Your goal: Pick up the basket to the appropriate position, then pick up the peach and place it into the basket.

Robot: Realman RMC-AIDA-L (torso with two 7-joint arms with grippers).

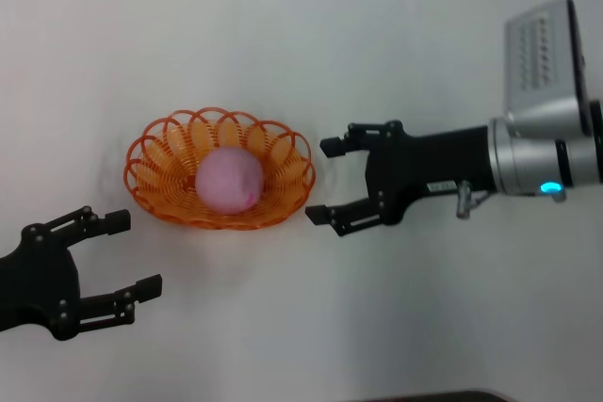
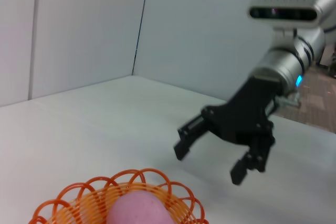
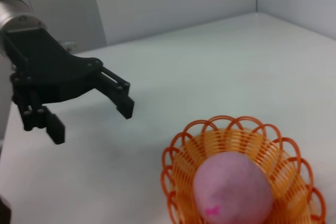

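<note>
The orange wire basket (image 1: pixel 160 152) sits on the white table, left of centre. The pink peach (image 1: pixel 228 180) lies inside it. The basket (image 3: pixel 178 150) and peach (image 3: pixel 233 190) also show in the right wrist view, and the basket (image 2: pixel 73 195) and peach (image 2: pixel 139 208) in the left wrist view. My right gripper (image 1: pixel 326 181) is open and empty, just right of the basket's rim, apart from it. My left gripper (image 1: pixel 134 253) is open and empty, in front of the basket to its left.
White walls stand behind the table (image 1: pixel 424 317). The right arm's silver wrist and camera block (image 1: pixel 545 63) reach in from the right edge.
</note>
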